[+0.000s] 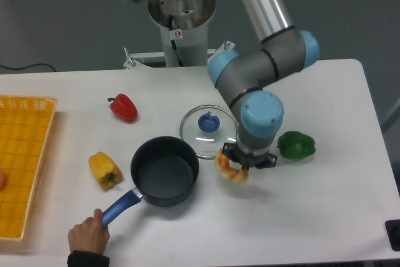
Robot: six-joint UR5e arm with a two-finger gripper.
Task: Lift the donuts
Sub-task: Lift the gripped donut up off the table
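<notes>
The donuts (229, 170) is one tan-orange ring with pale glaze, hanging tilted just under the arm's wrist, right of the pot. My gripper (244, 164) points straight down and is shut on it. The wrist hides most of the fingers and the donut's right side. A faint shadow lies on the table below and to the right of the donut, so it looks slightly raised.
A dark pot (164, 171) sits left of the donut, and a person's hand (87, 237) holds its blue handle. A glass lid (208, 123) lies behind. A green pepper (296, 145) is to the right. Red pepper (124, 107), yellow pepper (104, 169) and a yellow basket (25, 154) are to the left.
</notes>
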